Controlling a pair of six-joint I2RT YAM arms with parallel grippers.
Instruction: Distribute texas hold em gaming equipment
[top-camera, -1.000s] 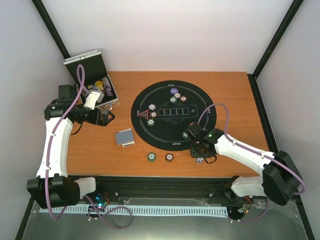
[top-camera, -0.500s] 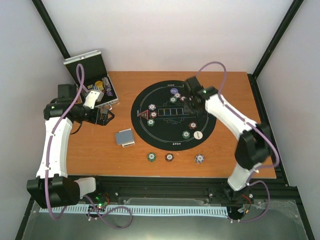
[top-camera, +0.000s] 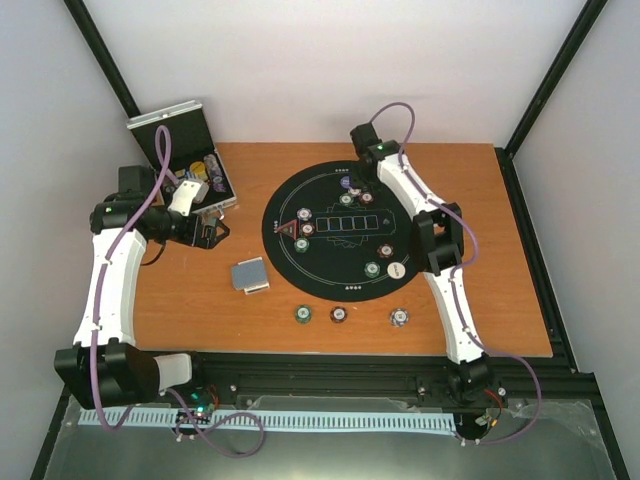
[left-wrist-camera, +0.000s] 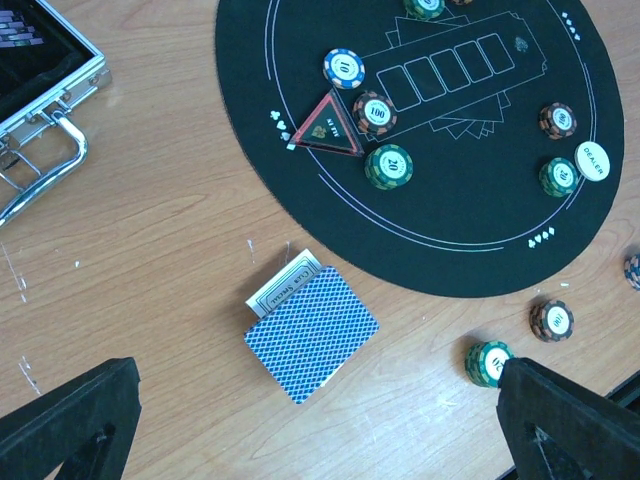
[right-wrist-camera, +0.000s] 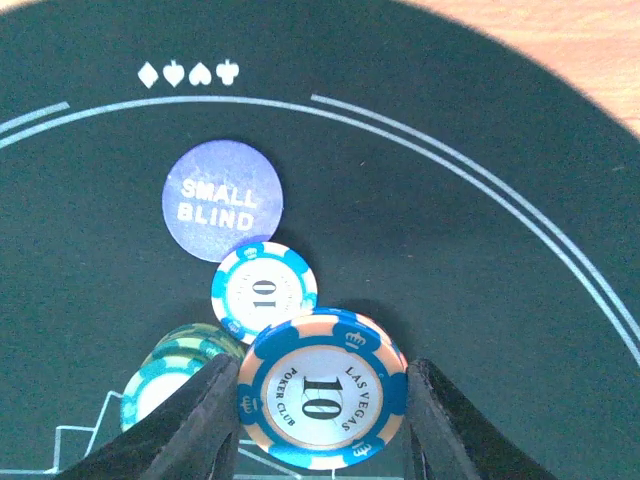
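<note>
The right jaws are closed on a held chip (right-wrist-camera: 322, 392), a flat round piece marked 10, pinched at its rim from the left and right sides of the wrist view. It has no long axis, so the way it is turned matters little; what matters is what lies under it. It hangs over the far rim of the black mat (top-camera: 300, 275), at the top of the overhead frame. Just above it in the wrist view, a blue-and-white chip (right-wrist-camera: 264, 291) lies flat on the mat, its lower edge hidden by the held chip. A purple small blind disc (right-wrist-camera: 222, 203) lies beyond that, toward the upper left. A green chip stack (right-wrist-camera: 165, 390) sits beside the left finger at the lower left. Lowered straight, the held chip would likely land partly on the blue-and-white one or close against it. How high it hangs I cannot tell. Bare mat opens to the right of the frame. The right arm is plainly the nearer one for this seat. The left jaws are spread wide and hold nothing, hovering over the table (top-camera: 500, 300) near the open case (top-camera: 170, 125), with the deck (left-wrist-camera: 312, 333) lying between them in the wrist view.
</note>
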